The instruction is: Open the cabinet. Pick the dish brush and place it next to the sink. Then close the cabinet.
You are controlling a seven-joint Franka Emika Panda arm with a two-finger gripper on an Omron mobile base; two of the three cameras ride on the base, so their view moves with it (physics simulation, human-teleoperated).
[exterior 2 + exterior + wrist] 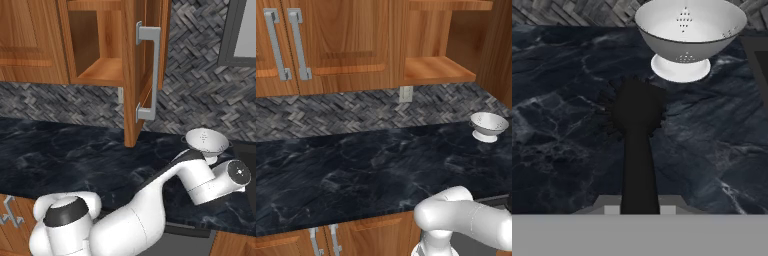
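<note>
On your left in the right base view, the cabinet stands open, its door swung out toward you with the silver bar handle on its edge; the wooden shelf inside is bare. It hangs up and to the left of your hand. Your arm reaches low across the black marble counter toward the right. In the hand view your gripper is clenched on the dish brush: the thin black handle runs out from between the fingertips and the bristly round head sits straight ahead of them, over the counter. Whether the bristles touch the stone you cannot tell. Just beyond the brush head, slightly to the right, stands the white colander, upright on its foot.
</note>
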